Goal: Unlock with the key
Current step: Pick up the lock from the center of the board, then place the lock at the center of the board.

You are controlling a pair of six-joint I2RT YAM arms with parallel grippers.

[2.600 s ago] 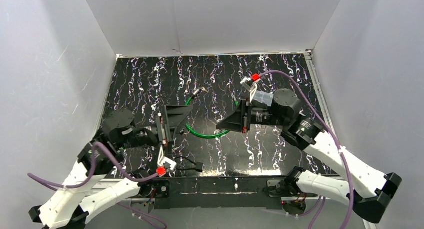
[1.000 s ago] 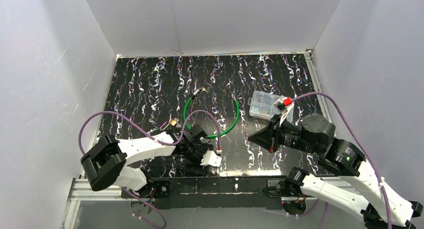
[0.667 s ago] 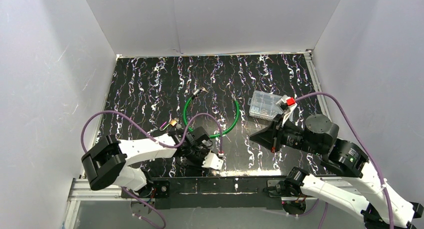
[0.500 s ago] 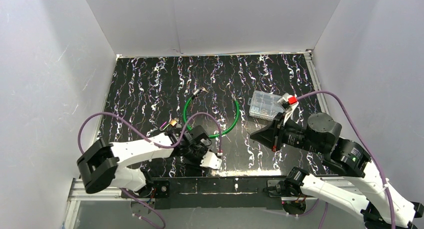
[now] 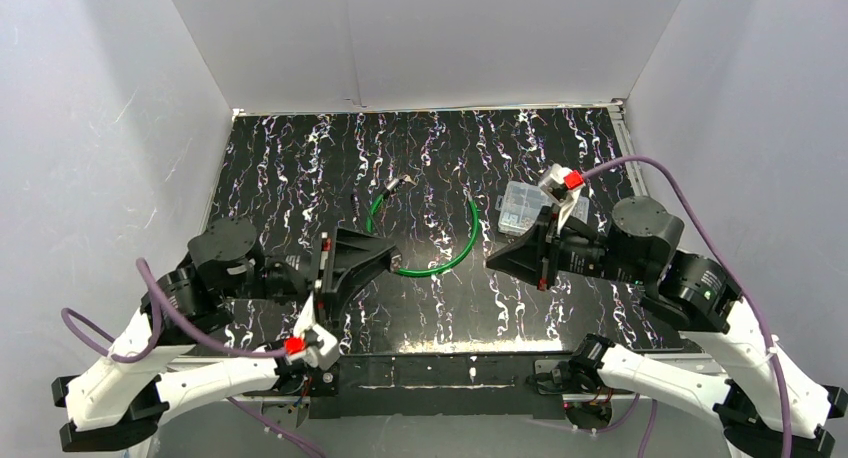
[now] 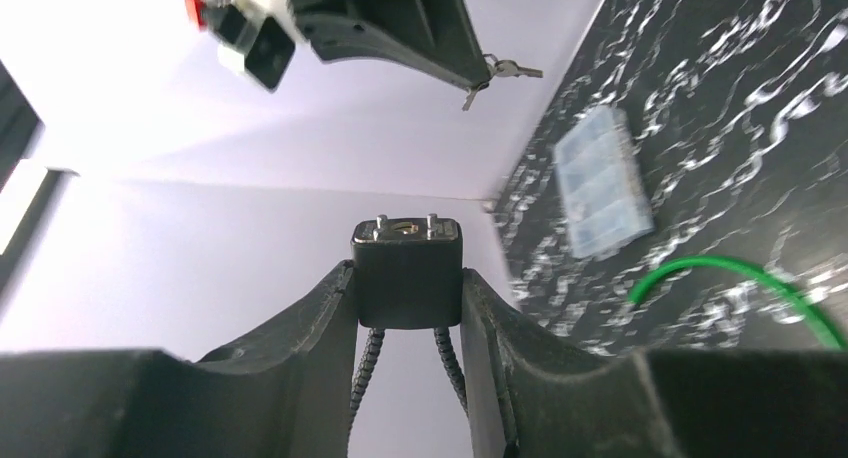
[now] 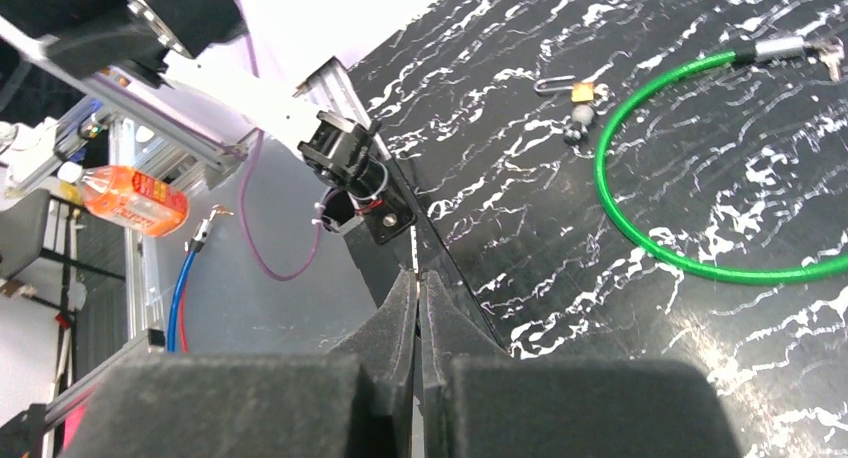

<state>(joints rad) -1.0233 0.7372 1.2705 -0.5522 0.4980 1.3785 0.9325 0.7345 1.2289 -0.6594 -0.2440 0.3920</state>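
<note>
Found left gripper (image 6: 407,283) clamped on a black lock (image 6: 407,258), centre of left wrist frame, keyhole face visible to the camera, two black strands hanging below the body. Spotted right gripper (image 6: 478,75) at top centre of same frame, fingers pressed together on a key (image 6: 512,70) jutting from the tips. From above, saw both grippers mid-frame, tips facing, apart. Noted green cable loop (image 5: 440,268) on table (image 5: 300,158) between them, clear box (image 5: 520,206) right of it
</note>
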